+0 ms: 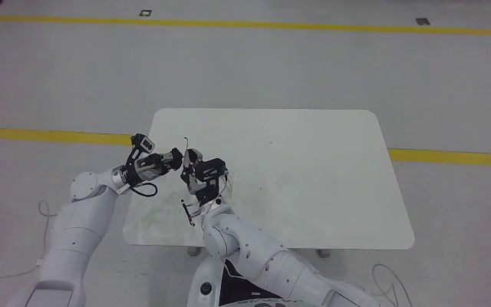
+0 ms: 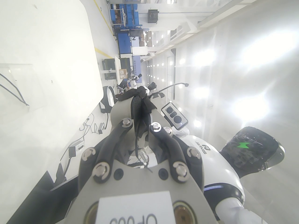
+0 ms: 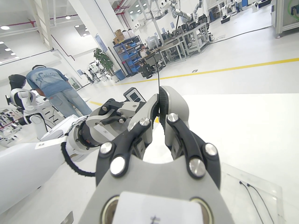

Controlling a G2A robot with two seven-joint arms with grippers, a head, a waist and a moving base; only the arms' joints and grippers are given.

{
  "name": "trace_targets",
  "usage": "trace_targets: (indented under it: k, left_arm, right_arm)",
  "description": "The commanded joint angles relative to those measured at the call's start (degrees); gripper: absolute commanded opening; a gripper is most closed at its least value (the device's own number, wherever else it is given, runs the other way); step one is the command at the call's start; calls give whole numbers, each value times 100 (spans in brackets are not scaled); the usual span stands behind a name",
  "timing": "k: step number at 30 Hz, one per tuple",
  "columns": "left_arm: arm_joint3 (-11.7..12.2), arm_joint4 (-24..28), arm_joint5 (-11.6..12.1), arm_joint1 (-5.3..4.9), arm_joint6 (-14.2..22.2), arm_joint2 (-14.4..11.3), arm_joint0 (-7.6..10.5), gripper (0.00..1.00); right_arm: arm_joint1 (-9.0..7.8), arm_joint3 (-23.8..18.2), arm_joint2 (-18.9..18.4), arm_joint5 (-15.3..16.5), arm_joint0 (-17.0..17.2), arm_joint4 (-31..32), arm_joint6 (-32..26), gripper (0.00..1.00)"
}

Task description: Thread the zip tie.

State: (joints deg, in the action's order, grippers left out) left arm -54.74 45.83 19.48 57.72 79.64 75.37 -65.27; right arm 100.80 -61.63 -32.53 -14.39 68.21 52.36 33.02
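Note:
The zip tie (image 3: 158, 80) is a thin black strap; it sticks out past the fingertips of my right gripper (image 3: 159, 99), which is shut on it above the left part of the white table (image 1: 307, 169). My left gripper (image 2: 140, 99) meets it tip to tip, fingers closed with a black strand running between them back toward the palm. In the left wrist view the zip tie (image 2: 174, 86) curves away to a small head. From above, the left gripper (image 1: 175, 160) and the right gripper (image 1: 186, 163) touch, and the zip tie (image 1: 186, 143) pokes out between them.
A clear flat tray (image 3: 252, 187) with two spare black ties (image 3: 250, 194) lies on the table beside the grippers, left of the table's middle; the clear tray (image 2: 21, 80) appears again in the left wrist view. The table's right side is bare.

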Motion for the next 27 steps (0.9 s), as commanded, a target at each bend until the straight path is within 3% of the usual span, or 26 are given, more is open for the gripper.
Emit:
trace_targets:
  k: [1, 15, 17, 18, 27]
  left_arm:
    - [0, 0, 0, 0, 0, 0, 0, 0]
    - [0, 0, 0, 0, 0, 0, 0, 0]
    - [0, 0, 0, 0, 0, 0, 0, 0]
    - [0, 0, 0, 0, 0, 0, 0, 0]
    - [0, 0, 0, 0, 0, 0, 0, 0]
  right_arm:
    - [0, 5, 0, -5, -1, 0, -2, 0]
    - [7, 63, 27, -21, -21, -36, -24, 0]
    - [7, 55, 27, -51, -16, -74, 15, 39]
    - [6, 57, 31, -53, -18, -80, 23, 100]
    - [-9, 88, 72, 104, -5, -90, 177, 100]
